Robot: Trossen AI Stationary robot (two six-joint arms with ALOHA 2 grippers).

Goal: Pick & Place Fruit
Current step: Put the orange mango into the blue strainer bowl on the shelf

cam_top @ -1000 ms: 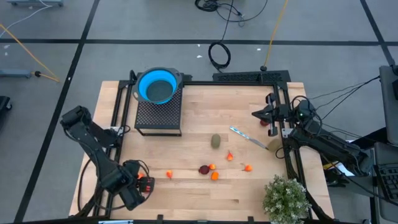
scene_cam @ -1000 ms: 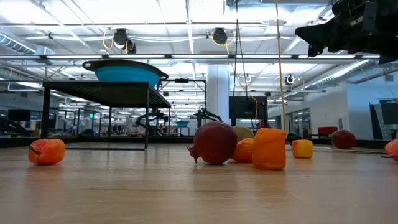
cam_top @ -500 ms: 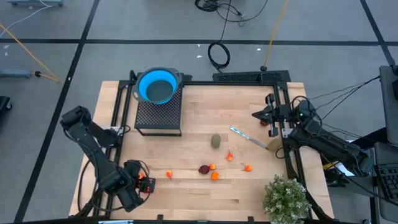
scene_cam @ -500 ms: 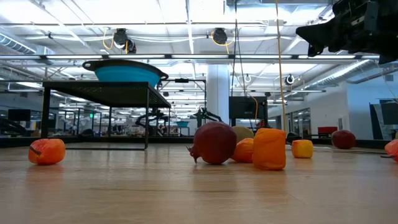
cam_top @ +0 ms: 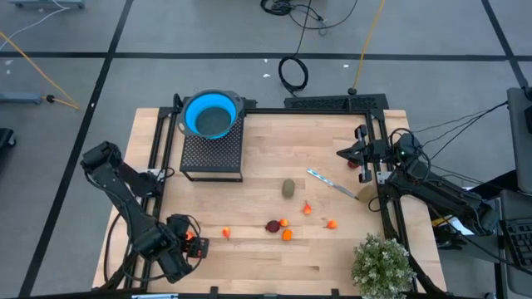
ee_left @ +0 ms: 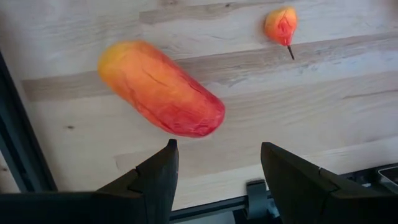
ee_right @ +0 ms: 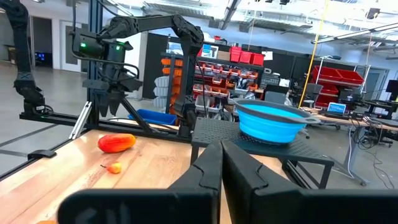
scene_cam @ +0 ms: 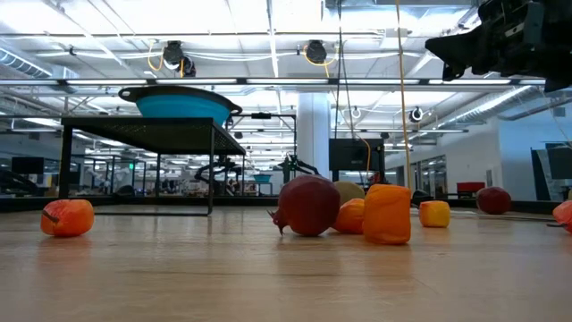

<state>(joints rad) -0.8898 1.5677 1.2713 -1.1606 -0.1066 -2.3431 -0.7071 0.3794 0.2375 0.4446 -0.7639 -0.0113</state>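
A long red-orange fruit (ee_left: 161,88) lies on its side on the wooden table near the near-left corner, with a small orange fruit (ee_left: 281,25) beside it. My left gripper (ee_left: 217,168) hangs open above the long fruit, pointing down, clear of it in the right wrist view (ee_right: 112,99). A dark red fruit (cam_top: 272,225), a brownish-green oval (cam_top: 288,188) and several tiny orange fruits (cam_top: 287,235) lie mid-table. My right gripper (cam_top: 341,152) waits shut, raised at the table's right edge.
A blue bowl (cam_top: 209,115) sits on a black mesh stand (cam_top: 212,154) at the far left. A thin silvery utensil (cam_top: 331,183) lies right of centre. A bushy potted plant (cam_top: 382,266) stands at the near-right corner. A black frame rail (ee_left: 18,155) runs beside the long fruit.
My left gripper has tipped and turned a little at the wrist above the long fruit, staying in place and equally open. The fruits have not moved.
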